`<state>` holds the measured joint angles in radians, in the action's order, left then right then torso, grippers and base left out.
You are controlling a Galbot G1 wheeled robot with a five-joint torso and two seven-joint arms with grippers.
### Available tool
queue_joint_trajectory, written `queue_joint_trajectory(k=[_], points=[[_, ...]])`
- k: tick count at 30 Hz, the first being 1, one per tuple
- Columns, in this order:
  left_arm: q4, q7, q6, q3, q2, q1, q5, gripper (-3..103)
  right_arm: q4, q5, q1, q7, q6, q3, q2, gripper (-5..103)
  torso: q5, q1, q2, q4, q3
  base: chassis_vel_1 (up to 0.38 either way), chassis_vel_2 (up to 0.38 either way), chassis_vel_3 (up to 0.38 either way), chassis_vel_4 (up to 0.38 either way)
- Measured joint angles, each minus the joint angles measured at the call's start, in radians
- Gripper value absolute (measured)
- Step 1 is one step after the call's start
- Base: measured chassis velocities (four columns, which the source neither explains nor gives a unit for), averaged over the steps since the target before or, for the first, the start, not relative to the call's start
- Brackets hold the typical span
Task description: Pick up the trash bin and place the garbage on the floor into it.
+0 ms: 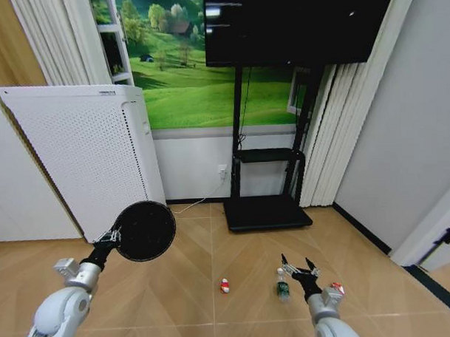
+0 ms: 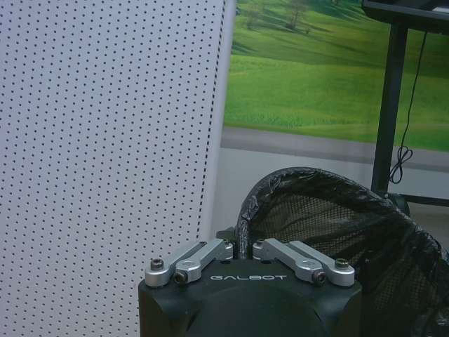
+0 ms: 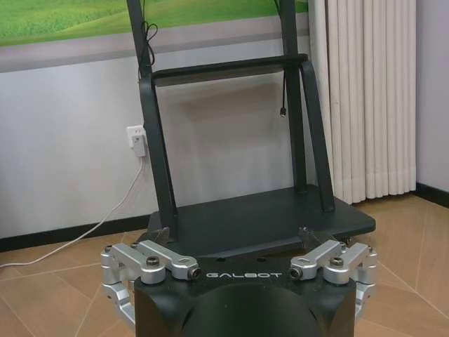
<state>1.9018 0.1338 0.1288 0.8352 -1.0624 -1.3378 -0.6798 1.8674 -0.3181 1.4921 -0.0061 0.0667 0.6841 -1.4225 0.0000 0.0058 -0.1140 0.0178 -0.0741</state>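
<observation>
Here, the left gripper point(image 1: 113, 236) is clamped on the rim of the black mesh trash bin point(image 1: 144, 230) and holds it clear of the floor, tipped so its open mouth faces the camera, in front of the white perforated appliance point(image 1: 84, 158). In the left wrist view the fingers point(image 2: 270, 247) close on the bin's rim point(image 2: 309, 184). The right gripper point(image 1: 301, 270) hovers low with its fingers spread wide and nothing between them. On the wooden floor point(image 1: 200, 302) lie the garbage items: a clear bottle with a green label point(image 1: 282, 285) just beside the right gripper, one red-and-white piece point(image 1: 225, 286) nearer the centre, and another point(image 1: 337, 288) at the gripper's right. The black TV stand point(image 1: 267, 204) stands behind.
</observation>
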Motion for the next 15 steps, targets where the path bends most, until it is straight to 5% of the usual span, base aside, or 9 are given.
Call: queue_joint_trajectory(k=[15], points=[[0.005,-0.011,0.012,-0.028,-0.012,0.013,0.039,7,-0.003,0.041,0.003,-0.028,0.005,-0.006,0.008,100,-0.0001,0.0,0.0,0.0002,0.0,-0.099,0.114,0.105,-0.11]])
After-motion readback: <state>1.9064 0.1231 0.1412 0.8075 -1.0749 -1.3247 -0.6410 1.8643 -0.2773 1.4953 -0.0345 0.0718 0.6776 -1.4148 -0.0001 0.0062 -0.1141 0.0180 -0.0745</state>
